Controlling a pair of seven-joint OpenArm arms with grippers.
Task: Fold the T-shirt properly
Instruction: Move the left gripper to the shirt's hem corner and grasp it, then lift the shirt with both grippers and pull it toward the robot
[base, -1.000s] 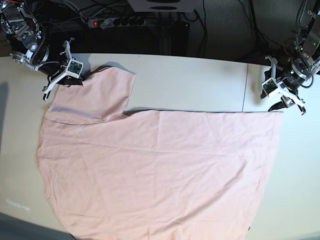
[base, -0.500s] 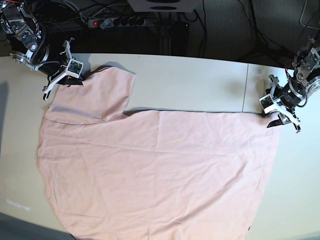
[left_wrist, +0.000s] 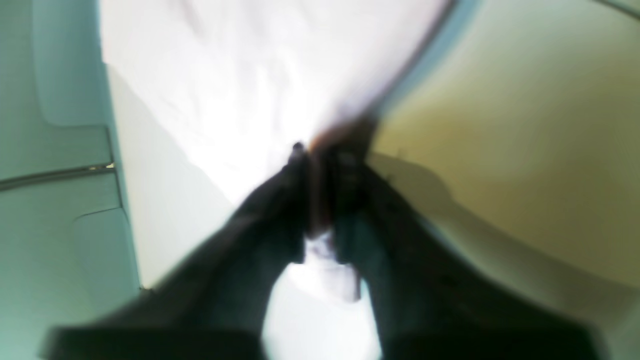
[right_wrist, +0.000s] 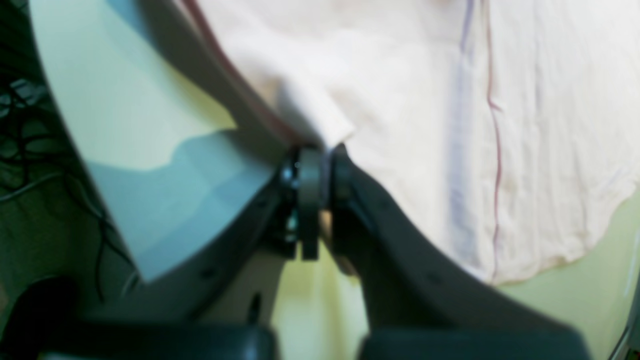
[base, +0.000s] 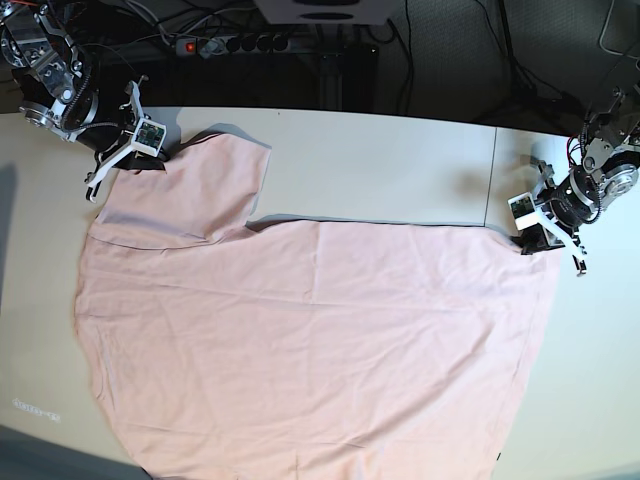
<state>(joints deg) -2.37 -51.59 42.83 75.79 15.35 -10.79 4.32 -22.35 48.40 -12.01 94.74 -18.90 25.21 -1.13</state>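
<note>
One big pale pink cotton T-shirt (base: 310, 340) lies flat on the white table (base: 380, 165). The left gripper (base: 541, 236) is closing on its far corner, cloth between the black fingers (left_wrist: 280, 200). The right gripper (right_wrist: 320, 160) is clamped on the sleeve edge.

You've got bare surface (base: 380, 165) btwn the two arms along the far edge, nothing standing on it. T-shirt (base: 310, 350) covers most of the near half, lying flat. Behind the far edge, power strip (base: 235, 44) & cables (base: 450, 60) lie out of the way.
</note>
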